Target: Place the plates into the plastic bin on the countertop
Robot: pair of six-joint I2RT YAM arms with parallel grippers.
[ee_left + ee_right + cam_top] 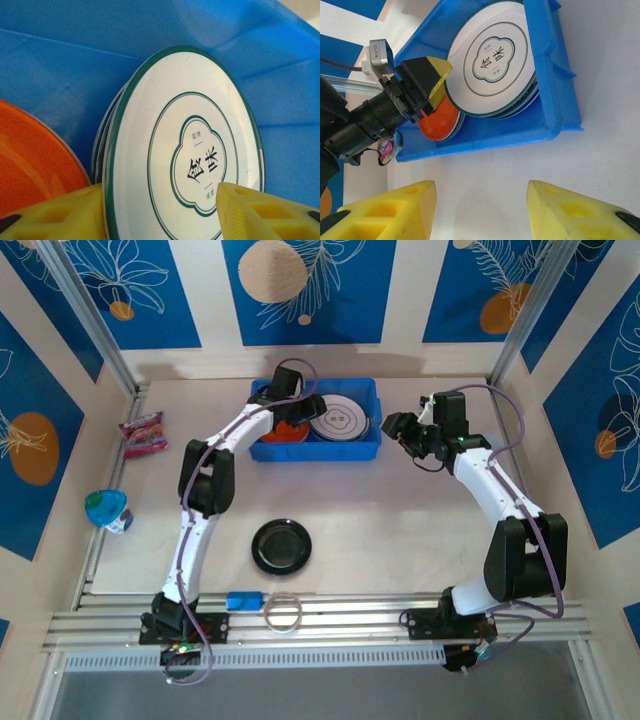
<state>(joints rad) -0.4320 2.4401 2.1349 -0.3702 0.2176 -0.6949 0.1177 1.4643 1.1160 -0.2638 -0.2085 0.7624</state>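
Note:
The blue plastic bin (pixel 315 454) stands at the back of the countertop (pixel 400 540). In its right half a white plate (pixel 338 422) with a teal rim tops a stack. An orange plate (pixel 283 434) lies in its left half. My left gripper (pixel 305 410) is down inside the bin. In the left wrist view it (pixel 160 215) is open, its yellow fingers straddling the white plate's (pixel 150 150) near rim, with the orange plate (pixel 30 160) to the left. My right gripper (pixel 482 210) is open over bare countertop just right of the bin (pixel 520 135). A black plate (pixel 281 545) lies on the countertop.
A clear ring (pixel 283 612) and a small blue object (pixel 244 600) lie at the near rail. A pink packet (pixel 143 433) and a teal object (pixel 107 510) sit along the left wall. Beige walls close in the back and both sides.

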